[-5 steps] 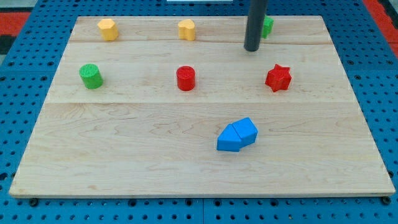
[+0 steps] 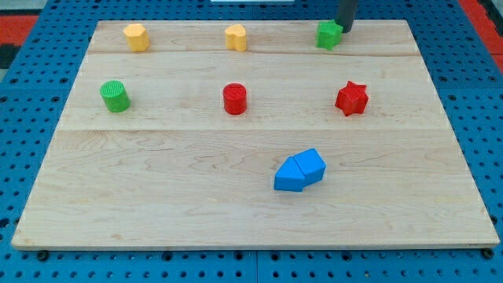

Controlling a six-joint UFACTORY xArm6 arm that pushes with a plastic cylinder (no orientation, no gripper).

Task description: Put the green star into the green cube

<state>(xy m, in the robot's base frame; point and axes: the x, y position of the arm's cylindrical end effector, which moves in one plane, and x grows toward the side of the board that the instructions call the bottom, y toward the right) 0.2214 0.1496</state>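
Note:
A green angular block point(image 2: 329, 34), which looks like the star, sits near the board's top edge, right of centre. My tip point(image 2: 343, 29) is at that block's upper right side, touching or nearly touching it; the rod leaves the view at the top. A second green block point(image 2: 115, 96), round and ribbed, stands far off at the view's left, in the middle row.
Two yellow blocks point(image 2: 136, 36) point(image 2: 236, 37) lie along the top row. A red cylinder point(image 2: 234, 99) and a red star point(image 2: 351, 97) are in the middle row. Two blue blocks point(image 2: 299, 170) sit together lower down. The wooden board point(image 2: 157, 196) rests on a blue pegboard.
The rod has moved up and to the right, from in front of the green angular block to its upper right side. That block now shows in full.

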